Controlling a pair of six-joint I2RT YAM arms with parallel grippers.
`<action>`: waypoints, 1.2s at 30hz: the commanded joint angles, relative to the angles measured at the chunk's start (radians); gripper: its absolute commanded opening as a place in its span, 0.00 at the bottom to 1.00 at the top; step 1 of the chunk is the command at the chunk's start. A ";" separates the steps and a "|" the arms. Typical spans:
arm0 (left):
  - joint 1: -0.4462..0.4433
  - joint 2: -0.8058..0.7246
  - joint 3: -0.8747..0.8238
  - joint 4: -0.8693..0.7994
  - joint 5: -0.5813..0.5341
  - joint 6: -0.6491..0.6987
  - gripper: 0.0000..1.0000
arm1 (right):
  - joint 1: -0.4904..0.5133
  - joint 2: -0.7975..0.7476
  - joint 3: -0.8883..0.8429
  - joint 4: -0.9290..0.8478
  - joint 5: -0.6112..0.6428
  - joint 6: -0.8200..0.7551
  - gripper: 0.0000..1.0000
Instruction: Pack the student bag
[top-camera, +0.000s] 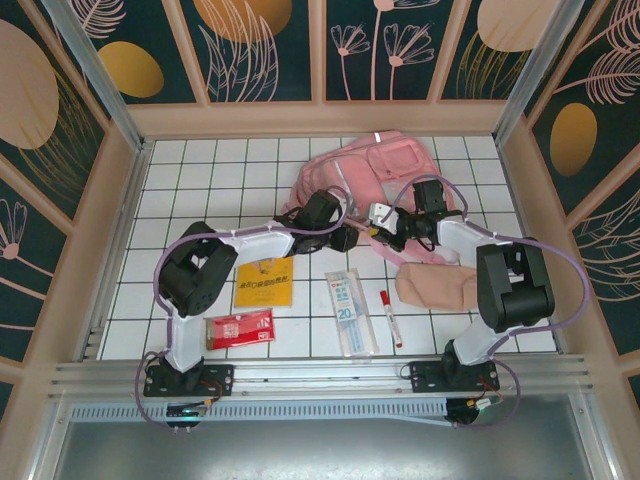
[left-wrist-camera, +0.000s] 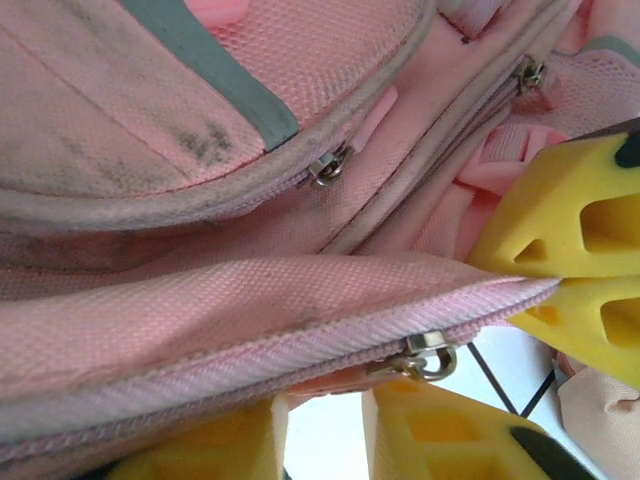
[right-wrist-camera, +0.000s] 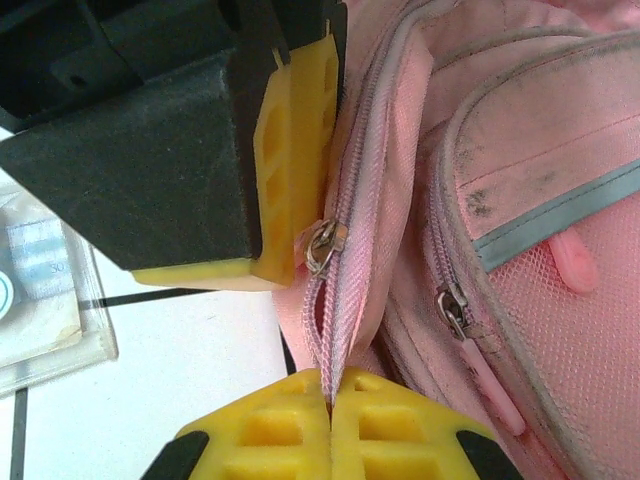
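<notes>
Tabletop: white gridded tabletop (top-camera: 200, 190).
Bag: large soft pink fabric student bag (top-camera: 385, 165), lying flat at upper centre of the top view. Its near edge meets both grippers and its long axis runs across the frame.
Right gripper (right-wrist-camera: 330, 390): yellow fingers pressed together on the bag's zip hem.
Left gripper (left-wrist-camera: 322, 408): narrow gap between the fingers; cannot tell whether it grips anything.
Zip pull: small metal zip pull (left-wrist-camera: 425, 355), just beside the left fingertips, so the left arm is nearer. The next move likely draws it along the track.

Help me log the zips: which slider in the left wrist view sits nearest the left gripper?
The lowest slider, on the student bag's near edge just above the left gripper; the other two sliders sit higher, on pocket zips.
</notes>
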 joint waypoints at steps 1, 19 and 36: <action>-0.005 0.003 -0.002 0.132 0.064 0.087 0.14 | 0.005 -0.032 0.022 -0.017 -0.103 0.005 0.00; 0.043 -0.199 -0.338 0.422 0.239 0.283 0.23 | -0.020 -0.058 -0.017 0.034 -0.058 0.012 0.00; 0.037 -0.025 -0.161 0.456 0.155 0.252 0.46 | 0.007 -0.049 0.004 0.035 -0.123 0.045 0.00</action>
